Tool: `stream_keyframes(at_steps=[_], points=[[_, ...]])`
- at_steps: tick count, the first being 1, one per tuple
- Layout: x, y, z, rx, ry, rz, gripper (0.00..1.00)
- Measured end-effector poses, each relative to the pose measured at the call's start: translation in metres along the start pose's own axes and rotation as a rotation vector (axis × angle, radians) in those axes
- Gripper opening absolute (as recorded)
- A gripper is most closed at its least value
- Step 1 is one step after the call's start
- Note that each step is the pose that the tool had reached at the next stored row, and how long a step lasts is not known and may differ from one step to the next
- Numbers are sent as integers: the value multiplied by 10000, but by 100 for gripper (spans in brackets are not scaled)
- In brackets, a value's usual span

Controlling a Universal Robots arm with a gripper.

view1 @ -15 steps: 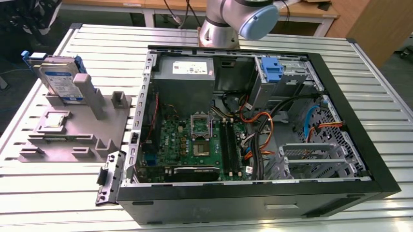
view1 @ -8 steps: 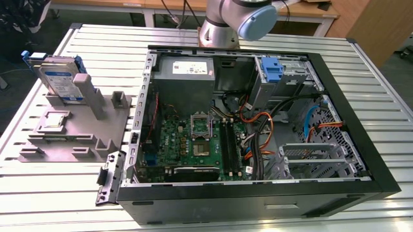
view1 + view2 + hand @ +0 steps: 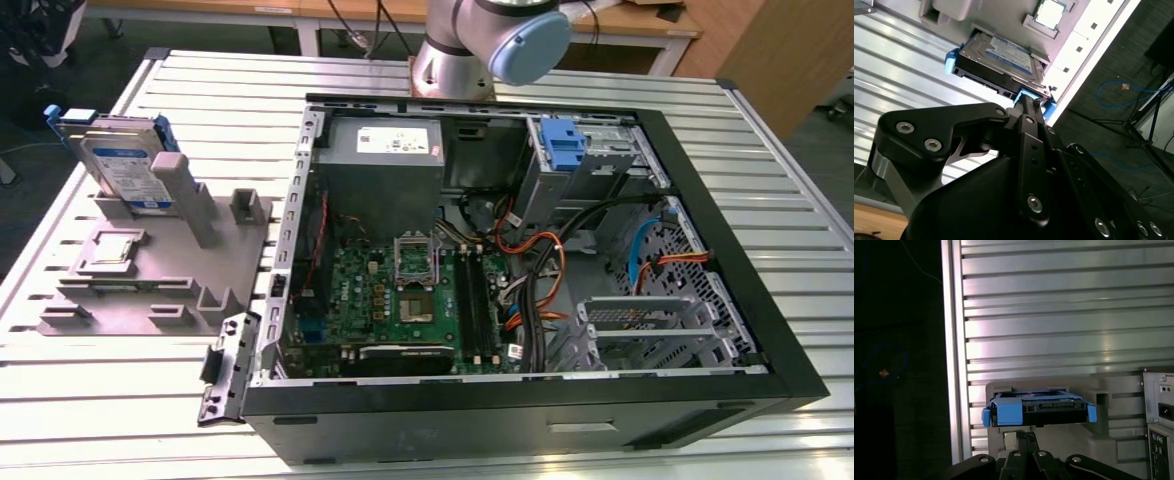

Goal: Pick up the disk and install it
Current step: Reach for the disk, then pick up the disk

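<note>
Silver-and-blue disk (image 3: 123, 165) stands on edge in a slot of the grey fixture (image 3: 167, 255) on the slatted metal table (image 3: 107, 400). It leans back, long axis sloping upward, label face turned toward the small square chip (image 3: 110, 250) on the same fixture. In the first wrist view the disk (image 3: 1039, 410) shows a thin edge to the gripper (image 3: 1026, 435), and that edge lies crosswise to the fingers with a blue rail at each end. Gripper fingers are drawn together, narrow, holding nothing, tips just short of the disk. In the second wrist view the gripper (image 3: 1026, 100) tip overlaps a blue rail corner of the disk (image 3: 999, 52); touching or apart, cannot tell. Gripper body hides what lies nearer than the disk in both wrist views. Grey post (image 3: 180, 195) covers part of the label in the exterior view, and the disk's lower end is sunk in the slot. Chip (image 3: 1050, 12) lies beyond the disk from the gripper, apart from it. Open computer case (image 3: 467, 420) stands off to the gripper's side, a bare blue bracket (image 3: 567, 148) in its bay. Arm's base joint (image 3: 487, 45) is cut off at the frame edge, behind the case.
</note>
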State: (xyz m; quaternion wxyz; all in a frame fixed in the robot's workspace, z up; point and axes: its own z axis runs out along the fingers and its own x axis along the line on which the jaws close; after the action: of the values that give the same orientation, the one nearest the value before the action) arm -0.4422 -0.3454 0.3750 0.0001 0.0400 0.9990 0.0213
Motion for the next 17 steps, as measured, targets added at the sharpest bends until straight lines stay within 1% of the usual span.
stream_keyframes(at_steps=[2, 17], points=[[21, 2, 3, 1, 12, 3, 10], [24, 2, 3, 1, 13, 2, 10]])
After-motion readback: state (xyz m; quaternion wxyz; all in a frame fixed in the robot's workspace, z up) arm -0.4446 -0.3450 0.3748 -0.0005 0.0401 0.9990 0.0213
